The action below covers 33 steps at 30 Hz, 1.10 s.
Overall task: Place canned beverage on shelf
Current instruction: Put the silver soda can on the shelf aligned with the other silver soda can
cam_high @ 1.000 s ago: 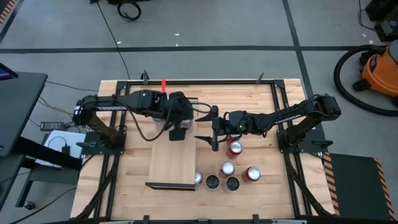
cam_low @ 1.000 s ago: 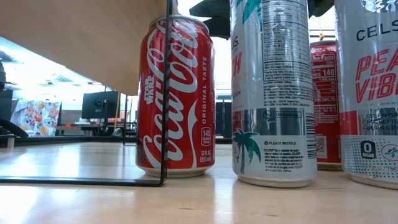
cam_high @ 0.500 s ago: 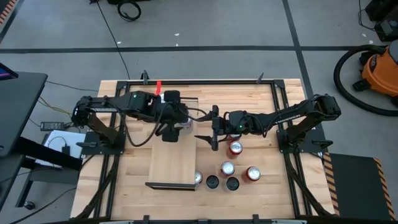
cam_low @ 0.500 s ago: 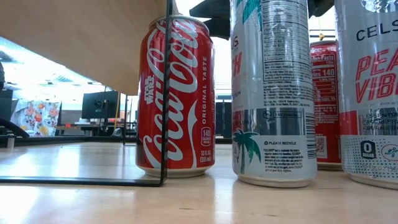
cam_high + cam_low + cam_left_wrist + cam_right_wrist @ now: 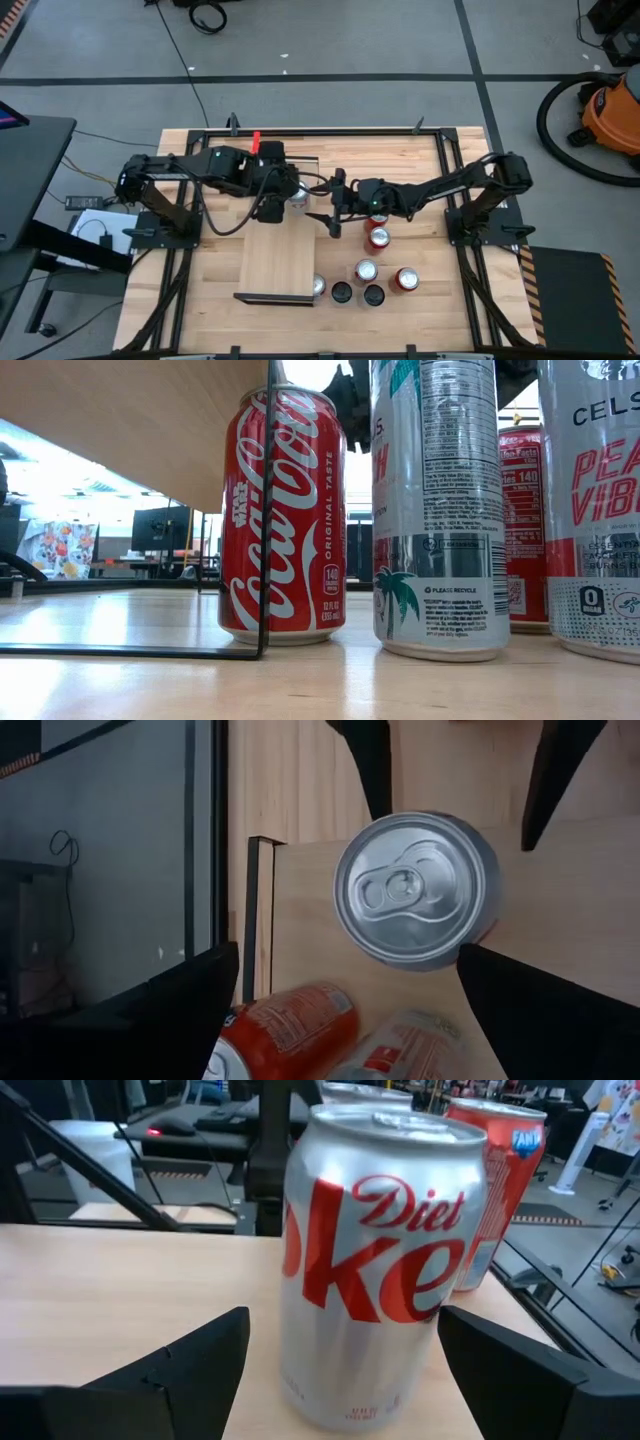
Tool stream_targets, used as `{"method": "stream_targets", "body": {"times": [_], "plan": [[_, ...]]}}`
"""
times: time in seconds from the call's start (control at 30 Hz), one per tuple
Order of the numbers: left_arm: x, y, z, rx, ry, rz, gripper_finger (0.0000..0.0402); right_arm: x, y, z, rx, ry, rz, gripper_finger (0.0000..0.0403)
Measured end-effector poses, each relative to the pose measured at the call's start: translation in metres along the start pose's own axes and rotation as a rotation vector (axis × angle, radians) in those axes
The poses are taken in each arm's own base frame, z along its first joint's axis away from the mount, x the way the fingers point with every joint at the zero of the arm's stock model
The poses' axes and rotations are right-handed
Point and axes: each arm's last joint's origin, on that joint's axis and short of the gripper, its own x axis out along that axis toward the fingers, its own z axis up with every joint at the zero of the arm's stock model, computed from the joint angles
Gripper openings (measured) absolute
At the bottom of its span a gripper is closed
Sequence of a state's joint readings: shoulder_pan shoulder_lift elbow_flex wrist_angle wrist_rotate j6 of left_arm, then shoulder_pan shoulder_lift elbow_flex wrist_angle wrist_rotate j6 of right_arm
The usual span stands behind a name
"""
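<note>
From above: left gripper [image 5: 281, 203] hangs over the far end of the shelf [image 5: 278, 262], fingers spread, Diet Coke can [image 5: 297, 196] standing there. Right gripper [image 5: 334, 208] reaches in sideways, also open. L wrist cam: can top between its fingers, nothing gripped. R wrist: can upright btw spread fingers.

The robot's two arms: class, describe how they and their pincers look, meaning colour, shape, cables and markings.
Both arms are dark, slim and jointed. The left arm carries a small red marking near its wrist, and a black cable loops beside it. The right arm ends in a forked right pincer. The left pincer has two flat, black, tapering fingers.
</note>
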<state>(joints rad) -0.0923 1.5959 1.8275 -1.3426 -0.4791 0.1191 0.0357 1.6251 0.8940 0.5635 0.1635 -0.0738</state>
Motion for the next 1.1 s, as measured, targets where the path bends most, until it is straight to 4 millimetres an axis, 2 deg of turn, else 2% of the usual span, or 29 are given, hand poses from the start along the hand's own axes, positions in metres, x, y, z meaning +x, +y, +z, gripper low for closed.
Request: {"method": "stream_targets", "body": {"times": [0.27, 0.87, 1.1], "plan": [[0.012, -0.001, -0.005, 0.014, 0.068, 0.009, 0.0387, 0.001, 0.005, -0.001, 0.004, -0.003, 0.012, 0.0334], [0.012, 0.001, -0.009, 0.038, 0.116, 0.104, 0.0387, -0.003, 0.021, 0.000, -0.044, -0.009, 0.068, 0.0334], [0.012, 0.002, -0.009, 0.034, 0.117, 0.129, 0.0387, -0.003, 0.022, -0.001, -0.081, 0.007, 0.000, 0.0334]]}}
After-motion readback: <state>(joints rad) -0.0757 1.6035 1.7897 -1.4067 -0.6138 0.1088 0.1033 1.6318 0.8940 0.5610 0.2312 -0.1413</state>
